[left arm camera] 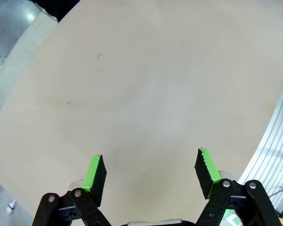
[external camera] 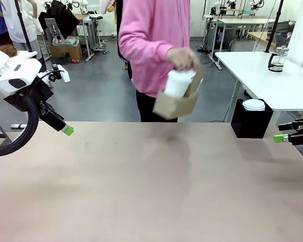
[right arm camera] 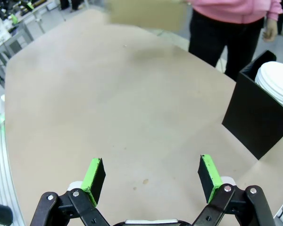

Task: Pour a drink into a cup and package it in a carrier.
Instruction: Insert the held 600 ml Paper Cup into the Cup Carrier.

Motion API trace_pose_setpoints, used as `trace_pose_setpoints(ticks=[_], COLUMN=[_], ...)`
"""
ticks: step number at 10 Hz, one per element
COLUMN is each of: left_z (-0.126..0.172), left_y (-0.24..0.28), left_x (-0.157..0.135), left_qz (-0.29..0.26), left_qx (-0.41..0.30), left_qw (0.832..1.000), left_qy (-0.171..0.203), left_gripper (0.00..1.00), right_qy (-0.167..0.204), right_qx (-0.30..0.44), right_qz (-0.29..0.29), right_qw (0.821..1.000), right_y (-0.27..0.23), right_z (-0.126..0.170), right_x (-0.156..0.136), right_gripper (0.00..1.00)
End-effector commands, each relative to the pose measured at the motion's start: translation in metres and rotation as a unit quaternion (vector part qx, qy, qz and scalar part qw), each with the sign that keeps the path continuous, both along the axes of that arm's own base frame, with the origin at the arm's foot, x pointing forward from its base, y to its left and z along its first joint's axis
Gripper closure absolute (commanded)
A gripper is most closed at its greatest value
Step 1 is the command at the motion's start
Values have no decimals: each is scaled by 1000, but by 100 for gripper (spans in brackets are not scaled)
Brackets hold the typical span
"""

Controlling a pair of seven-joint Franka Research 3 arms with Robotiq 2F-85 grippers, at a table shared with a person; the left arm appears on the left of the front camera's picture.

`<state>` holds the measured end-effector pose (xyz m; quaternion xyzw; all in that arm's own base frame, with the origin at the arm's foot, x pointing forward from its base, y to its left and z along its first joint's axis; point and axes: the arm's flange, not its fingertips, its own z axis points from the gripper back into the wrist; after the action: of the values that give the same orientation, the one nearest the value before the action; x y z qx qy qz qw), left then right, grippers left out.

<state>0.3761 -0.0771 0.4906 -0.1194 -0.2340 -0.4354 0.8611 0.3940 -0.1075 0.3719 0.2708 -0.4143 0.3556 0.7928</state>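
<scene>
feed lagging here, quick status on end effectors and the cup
Left end effector open, right end effector open, both empty. Cup in carrier, held up by person's hand. Nothing obstructing.

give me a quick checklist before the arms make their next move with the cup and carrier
1. Left hand open and holding nothing: ok.
2. Right hand open and holding nothing: ok.
3. Cup seated in the carrier: ok, though blurred.
4. Carrier set down on the table: not ok, the person's hand holds it in the air.
5. Cup lid fitted: cannot tell.
6. Black box away from both hands: ok.
</scene>
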Motion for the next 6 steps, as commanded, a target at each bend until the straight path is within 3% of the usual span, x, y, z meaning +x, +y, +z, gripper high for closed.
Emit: trace_pose_setpoints(ticks=[1, 6], left_z=[1, 1], left_y=[1, 1], left_x=[1, 1], left_qz=[0, 0], left_qx=[6, 6], left_qw=[1000, 1000], left_qy=[1, 1], left_gripper=[6, 6], right_qy=[0, 0], right_qx=[3, 3], right_qz=[3, 3], right_qw=[1000, 1000], right_y=[-2, -2], right_z=[1, 1], right_x=[2, 2], right_gripper=[0, 0])
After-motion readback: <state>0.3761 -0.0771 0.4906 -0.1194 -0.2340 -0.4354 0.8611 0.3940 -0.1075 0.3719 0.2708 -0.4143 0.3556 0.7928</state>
